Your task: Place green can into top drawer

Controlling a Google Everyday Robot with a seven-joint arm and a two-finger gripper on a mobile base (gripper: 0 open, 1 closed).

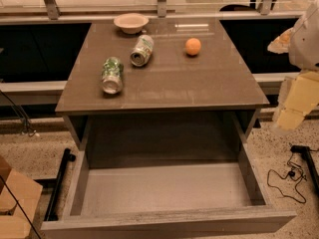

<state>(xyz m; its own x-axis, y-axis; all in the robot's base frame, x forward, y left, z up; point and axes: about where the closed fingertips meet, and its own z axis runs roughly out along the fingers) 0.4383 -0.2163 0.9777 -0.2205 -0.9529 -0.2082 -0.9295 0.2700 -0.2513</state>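
The green can lies on its side on the left part of the grey cabinet top, with one silver end facing me. The top drawer is pulled out wide below the cabinet top. It shows a bare grey floor and a thick grey front panel along the bottom of the view. My gripper hangs at the far right edge of the view, beside the cabinet's right side. It is well away from the can and holds nothing that I can see.
A paler can with a white and light-green label lies just behind the green can. A beige bowl sits at the back and an orange to the right. Cables lie on the speckled floor at right, and a cardboard box stands at lower left.
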